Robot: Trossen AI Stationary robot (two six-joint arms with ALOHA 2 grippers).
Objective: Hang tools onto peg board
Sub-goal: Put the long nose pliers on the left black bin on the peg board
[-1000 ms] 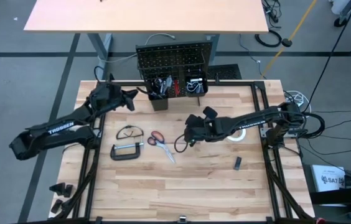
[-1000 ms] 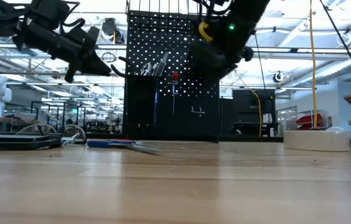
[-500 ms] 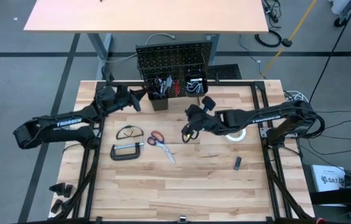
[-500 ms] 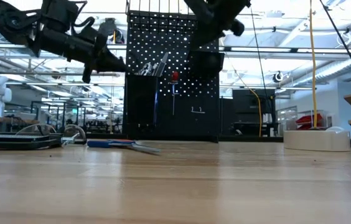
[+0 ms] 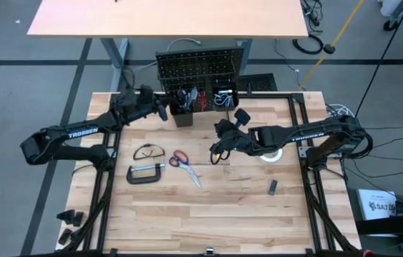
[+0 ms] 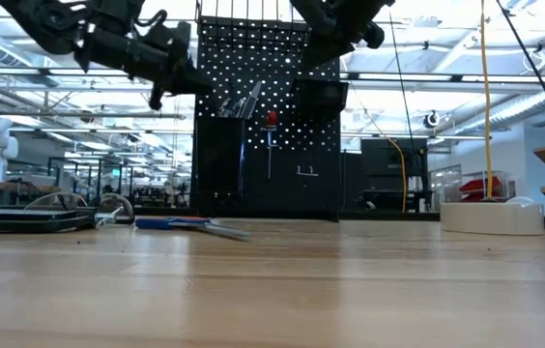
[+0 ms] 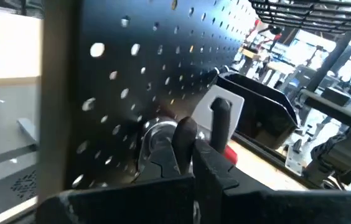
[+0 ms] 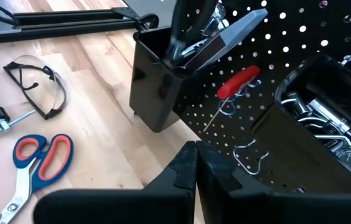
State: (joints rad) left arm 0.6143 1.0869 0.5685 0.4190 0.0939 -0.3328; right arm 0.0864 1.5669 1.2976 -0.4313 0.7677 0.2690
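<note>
Your right pincer (image 5: pixel 219 150), clenched and empty, hovers nearest the scissors (image 5: pixel 181 162) lying on the desk (image 5: pixel 244 214), blades pointing away from the peg board (image 5: pixel 198 68); left pincer (image 5: pixel 160 108), also clenched, hangs beside the board.

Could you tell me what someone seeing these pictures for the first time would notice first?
The upright black peg board at the table's far edge draws the eye, with a red-handled tool hanging on it and bins of tools mounted on it. Both arms reach toward it, the left claw shut beside the board and the right claw shut over mid-table. Scissors, safety glasses and a C-clamp lie on the tabletop.
</note>
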